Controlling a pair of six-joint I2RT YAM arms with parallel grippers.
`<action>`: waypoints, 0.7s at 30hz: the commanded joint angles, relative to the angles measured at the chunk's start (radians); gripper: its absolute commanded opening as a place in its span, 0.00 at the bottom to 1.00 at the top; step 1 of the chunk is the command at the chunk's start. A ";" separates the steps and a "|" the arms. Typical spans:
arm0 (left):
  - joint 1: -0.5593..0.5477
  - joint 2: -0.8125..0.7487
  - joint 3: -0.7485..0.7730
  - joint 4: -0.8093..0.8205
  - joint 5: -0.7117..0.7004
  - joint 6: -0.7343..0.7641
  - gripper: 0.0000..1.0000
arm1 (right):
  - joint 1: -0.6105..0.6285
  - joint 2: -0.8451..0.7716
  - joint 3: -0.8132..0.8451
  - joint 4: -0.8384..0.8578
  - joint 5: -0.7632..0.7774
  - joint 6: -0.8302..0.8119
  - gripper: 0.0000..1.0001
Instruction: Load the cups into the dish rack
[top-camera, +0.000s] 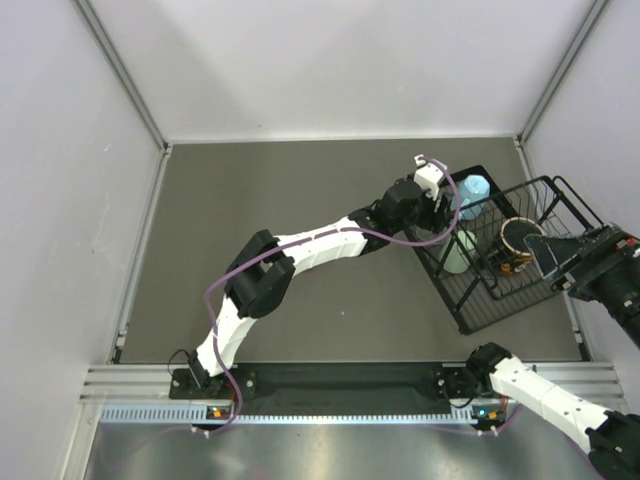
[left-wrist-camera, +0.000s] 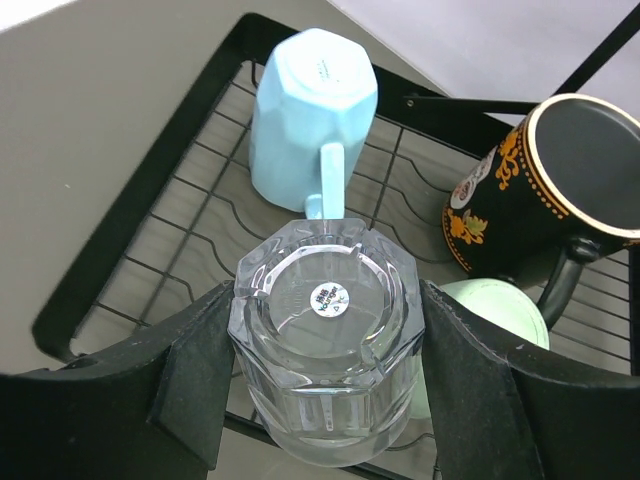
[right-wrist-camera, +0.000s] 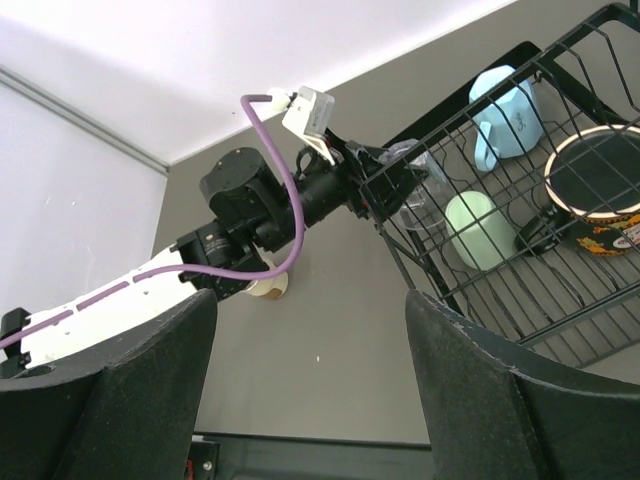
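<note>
Three cups (left-wrist-camera: 312, 115) in dish rack (left-wrist-camera: 140, 190); left gripper (left-wrist-camera: 328, 385) pinching ribbed cup (left-wrist-camera: 325, 300); right gripper (right-wrist-camera: 310, 390) spread

The black wire dish rack (left-wrist-camera: 100, 250) sits on the grey surface with four cups in or over it. A light blue handled mug (left-wrist-camera: 310, 120) stands upside down in the rack's far corner, with its handle pointing toward the rack's middle. A clear ribbed cup (left-wrist-camera: 330, 340) is also inverted, a small round sticker on its upturned base. It hangs just above the rack's wire floor, gripped on both sides by the left hand (left-wrist-camera: 330, 385). Deeper into the rack, a dark mug (left-wrist-camera: 540, 190) with a gold rim and orange floral pattern leans tilted on the wires. A mint green tumbler (left-wrist-camera: 500, 310) stands base-up just beside it.
</note>
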 joint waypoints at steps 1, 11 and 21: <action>-0.020 -0.046 -0.027 0.109 0.036 -0.044 0.00 | 0.016 -0.008 -0.003 0.011 0.019 0.018 0.75; 0.005 -0.033 -0.013 0.166 0.016 0.037 0.00 | 0.014 0.018 -0.004 0.011 0.000 0.011 0.75; 0.020 0.081 0.091 0.200 0.036 0.107 0.00 | 0.016 0.027 -0.003 -0.008 0.005 0.014 0.75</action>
